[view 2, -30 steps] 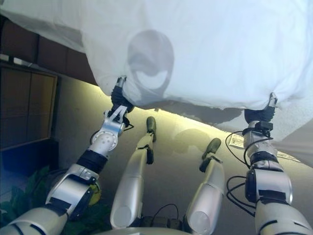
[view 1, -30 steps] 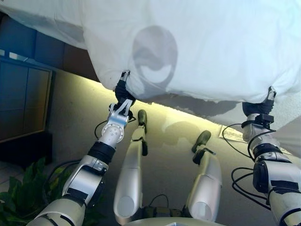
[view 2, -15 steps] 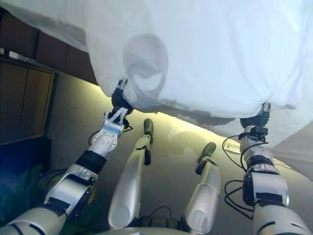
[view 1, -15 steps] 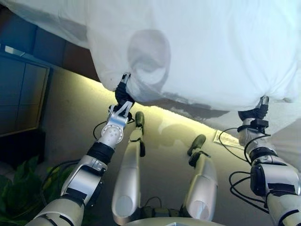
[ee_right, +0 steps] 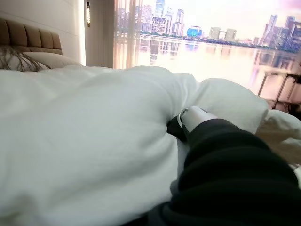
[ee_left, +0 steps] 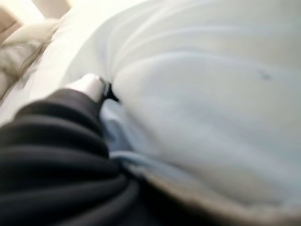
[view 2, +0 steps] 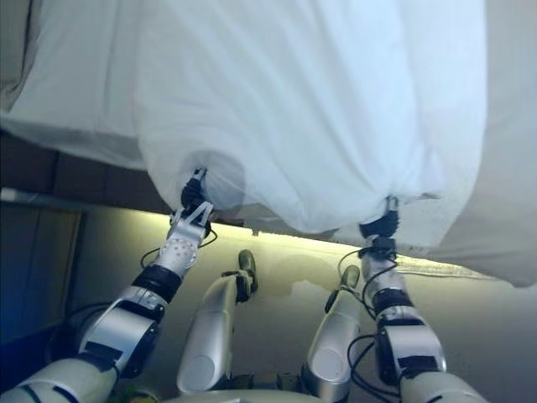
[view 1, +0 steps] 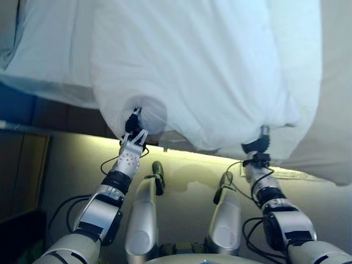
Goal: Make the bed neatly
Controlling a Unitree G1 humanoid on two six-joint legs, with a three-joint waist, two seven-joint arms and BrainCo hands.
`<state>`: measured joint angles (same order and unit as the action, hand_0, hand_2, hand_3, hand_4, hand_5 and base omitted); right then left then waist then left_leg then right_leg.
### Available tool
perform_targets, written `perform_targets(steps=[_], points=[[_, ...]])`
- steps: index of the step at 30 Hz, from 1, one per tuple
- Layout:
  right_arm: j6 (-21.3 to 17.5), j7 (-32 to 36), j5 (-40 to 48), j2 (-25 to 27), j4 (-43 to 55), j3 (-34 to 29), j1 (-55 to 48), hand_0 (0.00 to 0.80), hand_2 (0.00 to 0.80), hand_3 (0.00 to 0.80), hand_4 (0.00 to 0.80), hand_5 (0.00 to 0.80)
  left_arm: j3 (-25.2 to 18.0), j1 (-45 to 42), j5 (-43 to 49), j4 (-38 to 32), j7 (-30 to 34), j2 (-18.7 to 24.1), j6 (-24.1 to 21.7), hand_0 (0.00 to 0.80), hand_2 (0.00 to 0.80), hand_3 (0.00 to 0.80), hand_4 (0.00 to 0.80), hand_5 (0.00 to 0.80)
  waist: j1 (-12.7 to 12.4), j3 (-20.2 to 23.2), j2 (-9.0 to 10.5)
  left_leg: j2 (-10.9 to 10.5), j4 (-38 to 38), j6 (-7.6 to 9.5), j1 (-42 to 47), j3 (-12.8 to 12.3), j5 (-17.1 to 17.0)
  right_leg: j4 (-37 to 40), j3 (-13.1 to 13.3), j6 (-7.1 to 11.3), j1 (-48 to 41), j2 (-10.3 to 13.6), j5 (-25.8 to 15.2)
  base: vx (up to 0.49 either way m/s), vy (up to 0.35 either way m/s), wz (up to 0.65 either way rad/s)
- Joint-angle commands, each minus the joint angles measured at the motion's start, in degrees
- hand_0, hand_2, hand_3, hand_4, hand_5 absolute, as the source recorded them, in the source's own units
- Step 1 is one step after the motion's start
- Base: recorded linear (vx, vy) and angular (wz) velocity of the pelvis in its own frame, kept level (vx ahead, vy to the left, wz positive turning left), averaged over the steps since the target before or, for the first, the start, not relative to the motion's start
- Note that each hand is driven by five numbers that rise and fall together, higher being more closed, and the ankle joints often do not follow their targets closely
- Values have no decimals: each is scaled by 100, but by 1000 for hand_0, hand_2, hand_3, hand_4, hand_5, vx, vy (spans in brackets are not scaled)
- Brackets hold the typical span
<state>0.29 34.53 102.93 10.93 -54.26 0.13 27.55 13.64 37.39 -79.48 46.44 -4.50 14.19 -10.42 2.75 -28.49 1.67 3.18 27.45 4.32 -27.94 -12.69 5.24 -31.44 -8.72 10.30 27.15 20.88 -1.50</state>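
A white duvet point(view 1: 203, 66) covers the bed and hangs over its near edge. My left hand point(view 1: 132, 124) is shut on the duvet's hem at the left, the cloth bunched over its fingers. My right hand point(view 1: 258, 144) is shut on the hem at the right in the same way. In the left wrist view the dark cover point(ee_left: 51, 155) presses into the white cloth point(ee_left: 207, 117). In the right wrist view the hand point(ee_right: 193, 120) is buried in the duvet point(ee_right: 80, 141), with most of the fingers hidden.
A padded beige headboard point(ee_right: 28, 35) and a pillow point(ee_right: 42, 60) stand at the bed's far end. A beige sheet point(view 1: 335, 110) lies to the right of the duvet. A dark wooden bed frame point(view 1: 49, 115) runs along the left. Floor point(view 1: 187, 176) lies below.
Both hands have moved forward with the duvet hem, and closer together, and the right hand has also moved up. The camera has tilted, so more of the bed top shows now.
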Motion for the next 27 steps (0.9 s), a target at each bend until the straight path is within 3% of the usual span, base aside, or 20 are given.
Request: perform_targets(steps=[1,2,3,5,8,11,12,14,16,19,21,23,25,27], points=[[-375,86,-51,186,232,291,-389,800,800,800,800,800,-246,260,-14,-33,393,4,-208,800,800,800,800,800,308,335,-229,151,-368,-593,614,-231,-236,863,-545,-140,-11,-789,-357,64,-23,-14],[-434,40,-66,174,268,361,-369,800,800,800,800,800,-257,283,-100,-6,419,12,-240,800,800,800,800,800,345,316,-219,163,-378,-613,656,-249,-233,972,-602,-167,-50,-862,-384,47,-39,8],[-584,-88,19,156,399,559,-335,800,800,800,800,800,-248,282,-238,-15,417,-42,-328,800,800,800,800,800,429,301,-211,159,-318,-647,657,-188,-210,1084,-397,-243,-67,-985,-396,40,-37,21],[-746,-317,64,200,556,807,-274,800,800,800,800,800,-304,138,-753,-35,589,-166,-430,800,800,800,800,800,496,311,-212,230,-51,-698,673,-202,-162,1133,-353,-384,-176,-1041,-368,65,-9,18],[-814,-570,58,164,904,932,-500,800,800,800,800,800,-432,-359,-934,-187,740,-332,-506,800,800,800,800,800,498,368,-172,335,595,-858,597,230,-235,1256,-153,-566,-390,-1190,-357,180,33,3],[-710,-459,-56,228,999,843,-798,800,800,800,800,800,-469,-902,-982,-323,919,-493,-672,800,800,800,800,800,432,562,-265,829,-261,-1019,1073,425,-469,1342,-59,-555,-549,-1237,-265,193,181,-26],[-656,-426,-93,282,978,751,-830,800,800,800,800,800,-446,-987,-1000,-304,995,-560,-725,800,800,800,800,800,389,620,-364,1063,-935,-1184,1228,601,-867,1376,-9,-510,-591,-1256,-202,152,404,-32],[-580,-489,-155,451,900,524,-719,800,800,800,800,800,-426,-1034,-904,-284,1069,-748,-760,800,800,800,800,800,318,704,-559,1374,-1690,-1471,1428,915,-1492,1351,34,-439,-634,-1146,-53,109,521,-3],[-564,-650,-287,565,777,411,-513,800,800,800,800,800,-409,-1074,-845,-247,1156,-870,-758,800,800,800,800,800,226,784,-716,1569,-2162,-1600,1507,1221,-1866,1274,107,-360,-631,-938,21,123,620,18],[-486,-939,-665,706,575,363,-170,800,800,800,800,800,-466,-1191,-895,-203,1244,-940,-684,800,800,800,800,800,158,883,-890,1672,-2534,-1692,1732,1498,-1972,1021,442,-169,-591,-480,163,217,715,0],[-411,-984,-750,779,478,301,-138,800,800,800,800,800,-508,-1267,-830,-245,1184,-954,-538,800,800,800,800,800,166,977,-951,1544,-2450,-1695,1774,1282,-1742,982,661,35,-625,-94,135,264,639,-30],[-404,-878,-527,863,413,210,-329,800,800,800,800,800,-438,-1318,-728,-356,1028,-968,-316,800,800,800,800,800,168,1102,-921,1229,-1941,-1617,1650,958,-1321,1228,691,269,-860,416,-118,227,466,-1],[-415,-803,-333,786,436,152,-537,800,800,800,800,800,-376,-1308,-607,-397,899,-958,-173,800,800,800,800,800,100,1170,-806,837,-1395,-1535,1487,1090,-943,1600,757,353,-1110,791,-551,197,352,35],[-405,-966,-317,634,573,90,-713,800,800,800,800,800,-367,-1294,-625,-503,703,-908,-52,800,800,800,800,800,-18,1231,-721,564,-1211,-1394,1481,1114,-692,1851,601,403,-1300,1080,-914,176,320,9]])
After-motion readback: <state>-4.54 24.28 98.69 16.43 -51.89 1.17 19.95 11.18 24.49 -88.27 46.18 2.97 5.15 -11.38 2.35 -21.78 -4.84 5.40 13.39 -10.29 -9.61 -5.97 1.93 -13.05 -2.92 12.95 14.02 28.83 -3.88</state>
